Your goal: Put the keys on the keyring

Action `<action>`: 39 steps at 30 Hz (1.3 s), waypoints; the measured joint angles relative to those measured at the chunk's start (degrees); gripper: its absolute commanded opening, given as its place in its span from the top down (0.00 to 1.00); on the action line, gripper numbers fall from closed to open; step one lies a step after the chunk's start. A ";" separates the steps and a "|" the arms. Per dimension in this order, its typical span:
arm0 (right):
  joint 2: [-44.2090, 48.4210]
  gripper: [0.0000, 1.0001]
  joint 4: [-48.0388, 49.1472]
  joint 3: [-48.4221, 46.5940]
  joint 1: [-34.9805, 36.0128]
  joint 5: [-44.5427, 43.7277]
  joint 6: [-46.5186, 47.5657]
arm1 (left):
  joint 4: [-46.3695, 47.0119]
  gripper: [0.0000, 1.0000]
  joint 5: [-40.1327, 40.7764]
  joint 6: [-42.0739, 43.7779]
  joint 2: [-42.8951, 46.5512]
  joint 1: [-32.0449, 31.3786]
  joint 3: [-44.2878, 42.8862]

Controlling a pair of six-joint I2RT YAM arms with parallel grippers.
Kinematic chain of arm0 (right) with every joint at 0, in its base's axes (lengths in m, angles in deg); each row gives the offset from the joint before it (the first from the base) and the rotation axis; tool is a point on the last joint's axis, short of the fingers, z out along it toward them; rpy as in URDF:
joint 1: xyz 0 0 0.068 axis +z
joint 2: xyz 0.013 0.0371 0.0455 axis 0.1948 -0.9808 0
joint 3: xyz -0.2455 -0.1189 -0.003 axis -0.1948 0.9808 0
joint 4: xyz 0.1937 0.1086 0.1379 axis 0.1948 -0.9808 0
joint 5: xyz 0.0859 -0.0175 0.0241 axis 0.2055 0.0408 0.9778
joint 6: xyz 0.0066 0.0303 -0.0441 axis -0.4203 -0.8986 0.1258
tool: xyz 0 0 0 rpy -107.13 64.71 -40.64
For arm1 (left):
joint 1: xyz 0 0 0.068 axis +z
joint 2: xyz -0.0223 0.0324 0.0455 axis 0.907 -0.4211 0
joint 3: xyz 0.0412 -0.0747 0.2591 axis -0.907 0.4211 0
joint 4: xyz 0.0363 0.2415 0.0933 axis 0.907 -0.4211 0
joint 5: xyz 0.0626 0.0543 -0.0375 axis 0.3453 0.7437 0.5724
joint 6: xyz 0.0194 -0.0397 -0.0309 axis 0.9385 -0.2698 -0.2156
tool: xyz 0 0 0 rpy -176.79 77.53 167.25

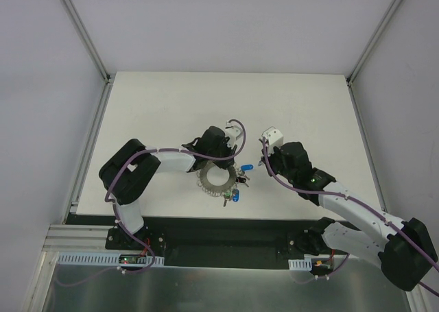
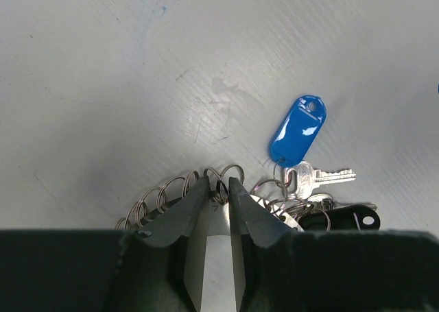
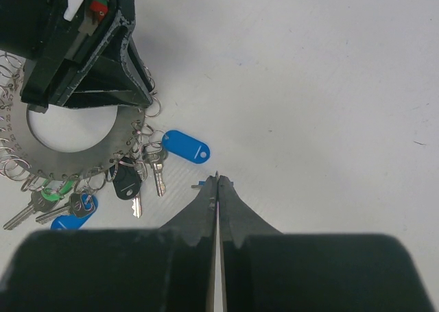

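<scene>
The keyring point(image 3: 65, 154), a flat grey ring fringed with wire loops, lay on the white desk point(image 1: 171, 106), with plastic-headed keys point(image 3: 137, 182) at its rim. The left hand point(image 2: 218, 188) narrowly straddled one loop, grip unclear. The right hand point(image 3: 217, 182), pressed together, was beside the keyring.

A lab test cell: white table point(image 1: 171, 99) walled by plain panels point(image 1: 41, 86).

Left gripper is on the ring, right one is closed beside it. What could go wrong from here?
The left gripper is around just one small wire loop of the keyring, not yet pinching it; so thin a hold could slip.
The keys and the blue tag bunch right beside that grip and might snag.
The right gripper, shut on a small blue item, sits close by; the two could collide.
</scene>
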 measured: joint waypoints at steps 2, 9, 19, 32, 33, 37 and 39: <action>-0.11 0.99 -0.04 0.00 -0.02 0.04 -0.04 | -0.07 0.83 0.00 0.00 0.02 0.00 0.00; -0.48 0.99 -0.13 0.00 -0.02 0.11 -0.15 | -0.98 0.83 0.09 0.00 0.02 0.00 0.00; -0.85 0.99 -0.33 0.00 -0.02 0.68 -0.15 | -1.33 0.93 0.35 0.00 0.02 0.00 -0.04; 0.24 0.99 -0.46 0.00 -0.02 3.93 -0.11 | -1.33 1.00 -1.57 3.93 2.86 0.00 1.92; 0.94 0.99 -0.50 0.00 -0.02 4.61 -0.09 | -1.27 1.00 -2.21 5.14 4.83 0.02 3.21; 4.66 0.99 -0.63 0.00 -0.02 7.87 0.17 | -0.26 1.00 -6.75 9.35 12.44 0.00 6.47; 6.36 0.99 -0.72 -0.02 -0.02 10.25 0.37 | 0.48 1.00 -9.29 11.28 15.78 0.00 7.67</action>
